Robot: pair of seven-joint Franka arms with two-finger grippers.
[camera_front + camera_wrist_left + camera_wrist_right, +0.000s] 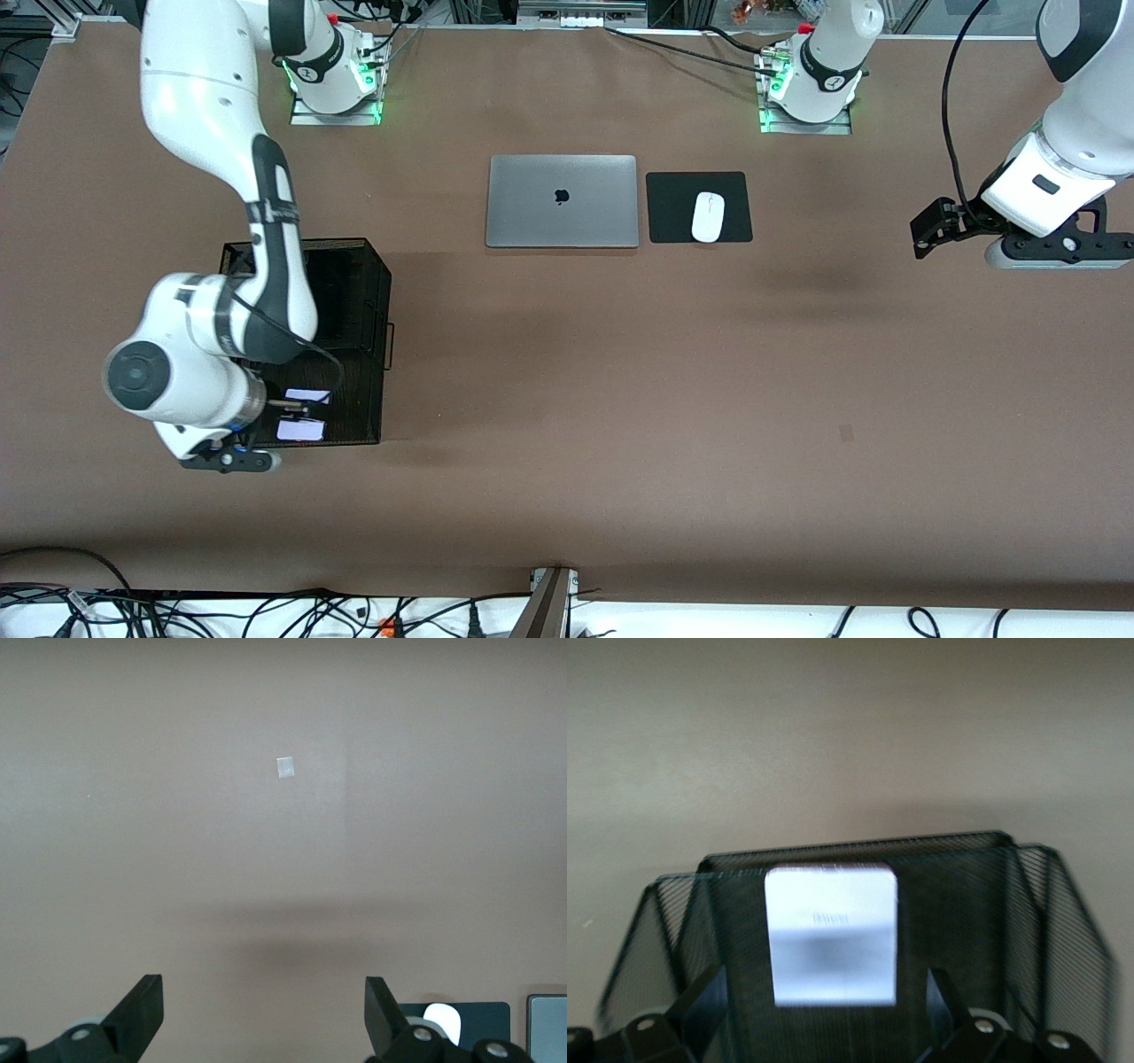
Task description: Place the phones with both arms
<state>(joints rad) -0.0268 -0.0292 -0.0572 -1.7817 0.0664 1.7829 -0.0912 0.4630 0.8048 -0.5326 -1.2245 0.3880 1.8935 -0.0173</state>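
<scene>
Counter: you have a big brown counter with both arm bases along the edge where the robots stand.
Right pincer: your right arm's black pincer is low over the black wire mesh basket, at the part of the basket closest to the front camera. Its two fingers are spread apart, and nothing is held between them.
Basket: the mesh basket sits toward the right arm's end of the counter, about midway between the robots' edge and the front camera's edge.
Pale phone: you can see a small squarish pale lavender-white phone inside the basket. In the right wrist view it is between the two spread fingers, and you cannot tell if they touch it. In the front view two pale patches show in the basket right by the pincer.
Other phones: you cannot see any black phone in these views.
Left pincer: your left arm's black pincer waits in the air over the bare counter at the left arm's end. Its fingers are wide apart and hold nothing.
Laptop: a shut silver laptop lies near the middle of the robots' edge.
Mouse: a white mouse sits on a black square pad just beside the laptop, toward the left arm's end.
Small mark: a tiny pale square mark is on the counter in the left wrist view.
</scene>
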